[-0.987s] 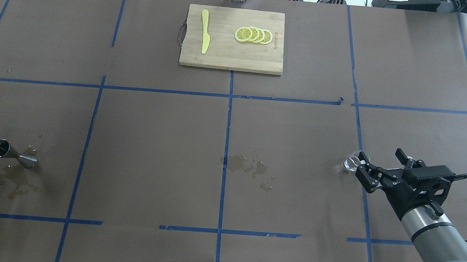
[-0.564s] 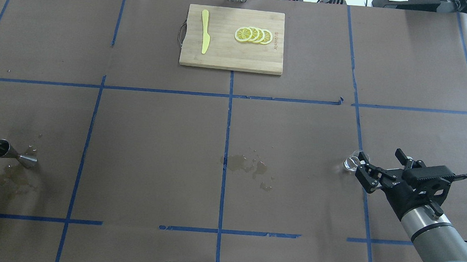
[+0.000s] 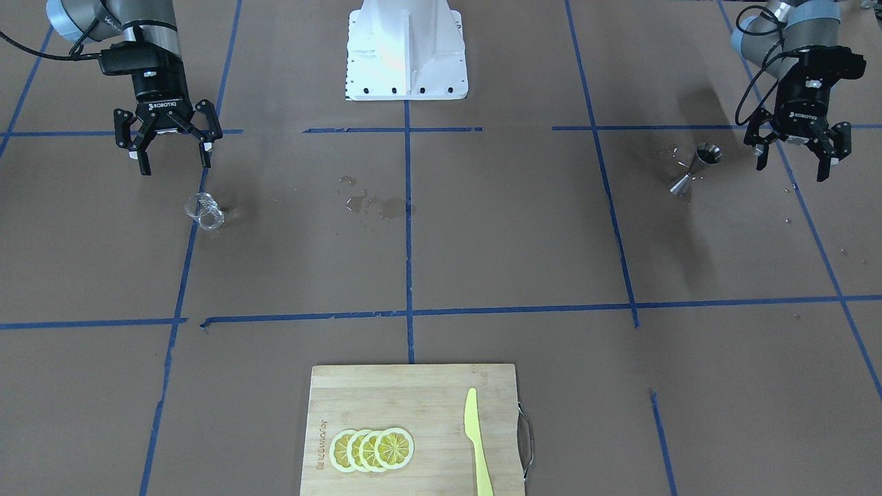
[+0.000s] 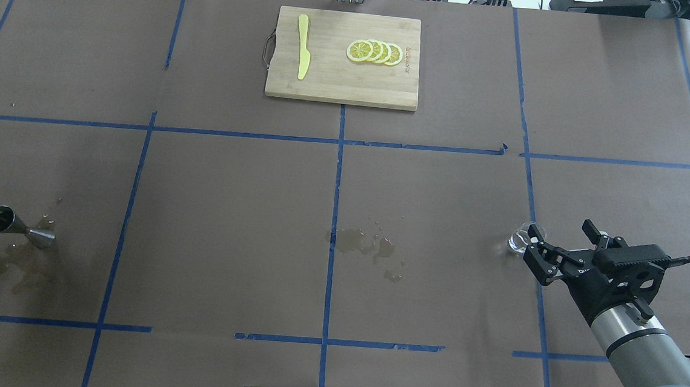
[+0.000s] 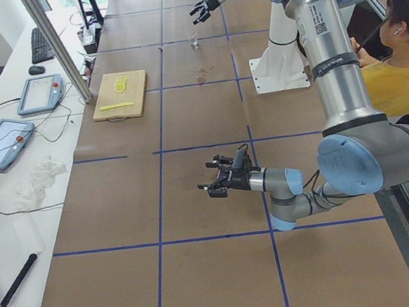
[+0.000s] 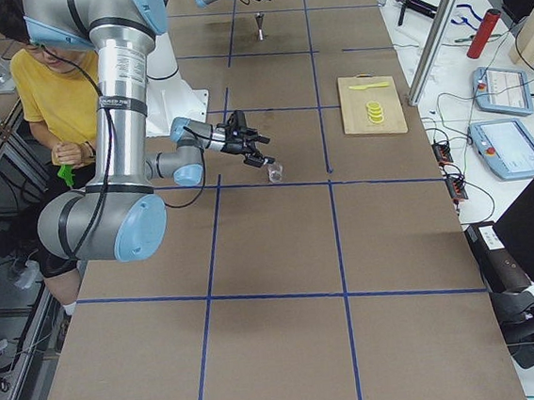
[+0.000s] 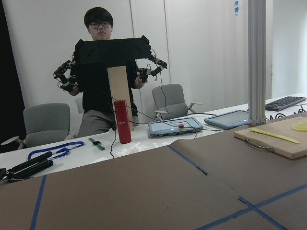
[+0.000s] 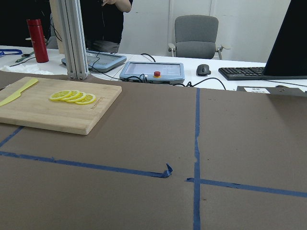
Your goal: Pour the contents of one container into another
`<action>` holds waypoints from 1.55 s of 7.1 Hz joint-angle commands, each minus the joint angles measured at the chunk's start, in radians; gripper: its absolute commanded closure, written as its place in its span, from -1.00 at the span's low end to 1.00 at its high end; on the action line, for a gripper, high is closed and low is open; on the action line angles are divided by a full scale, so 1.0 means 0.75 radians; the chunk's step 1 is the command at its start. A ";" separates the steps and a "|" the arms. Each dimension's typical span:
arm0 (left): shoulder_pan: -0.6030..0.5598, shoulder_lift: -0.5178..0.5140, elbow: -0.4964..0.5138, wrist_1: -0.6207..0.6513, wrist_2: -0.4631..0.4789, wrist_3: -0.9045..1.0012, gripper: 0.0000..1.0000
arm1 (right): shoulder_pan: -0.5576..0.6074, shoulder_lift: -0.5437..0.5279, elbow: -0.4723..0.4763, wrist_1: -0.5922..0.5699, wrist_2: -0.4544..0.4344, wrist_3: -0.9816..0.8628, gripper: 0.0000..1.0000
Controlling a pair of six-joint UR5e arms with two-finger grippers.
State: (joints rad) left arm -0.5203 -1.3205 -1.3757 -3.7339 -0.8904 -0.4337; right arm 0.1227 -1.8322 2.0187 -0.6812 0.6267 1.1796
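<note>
The clear glass cup [image 4: 521, 241] stands on the brown table at the right, also seen as the cup [image 3: 204, 211] in the front view. My right gripper [image 4: 561, 231] hovers open just behind it, nothing between its fingers; in the front view the right gripper [image 3: 169, 153] hangs above and short of the cup. The steel jigger [image 4: 18, 226] stands at the far left. My left gripper [image 3: 799, 157] is open beside the jigger [image 3: 696, 167], apart from it; in the overhead view only a black tip shows at the left edge. Neither wrist view shows cup or jigger.
A wooden cutting board [image 4: 340, 90] at the far middle carries lemon slices [image 4: 374, 51] and a yellow knife [image 4: 302, 45]. A brown spill [image 4: 366, 243] marks the table centre; wet stains [image 4: 21, 262] lie by the jigger. An operator sits beside the robot.
A tip of the left gripper has come into the overhead view at the left edge. The right gripper has not moved, still open.
</note>
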 commanded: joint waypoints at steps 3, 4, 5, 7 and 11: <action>-0.649 -0.223 -0.033 0.435 -0.738 0.067 -1.00 | 0.204 0.053 -0.002 -0.006 0.251 -0.061 -1.00; -0.780 -0.278 -0.039 0.559 -0.887 0.067 -1.00 | 0.316 0.074 -0.020 -0.010 0.354 -0.142 -1.00; -0.921 -0.343 -0.041 0.733 -1.087 0.067 -1.00 | 0.424 0.103 -0.061 -0.008 0.466 -0.170 -1.00; -1.118 -0.435 -0.039 1.257 -1.458 0.073 -1.00 | 0.704 0.231 -0.196 -0.010 0.793 -0.361 -1.00; -1.286 -0.450 -0.184 2.119 -1.815 0.446 -1.00 | 1.361 0.293 -0.348 -0.238 1.629 -1.062 -1.00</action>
State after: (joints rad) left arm -1.4644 -1.6573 -1.4634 -2.3530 -2.2233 -0.2044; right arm 1.0080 -1.6159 1.7707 -0.7711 1.6800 0.5512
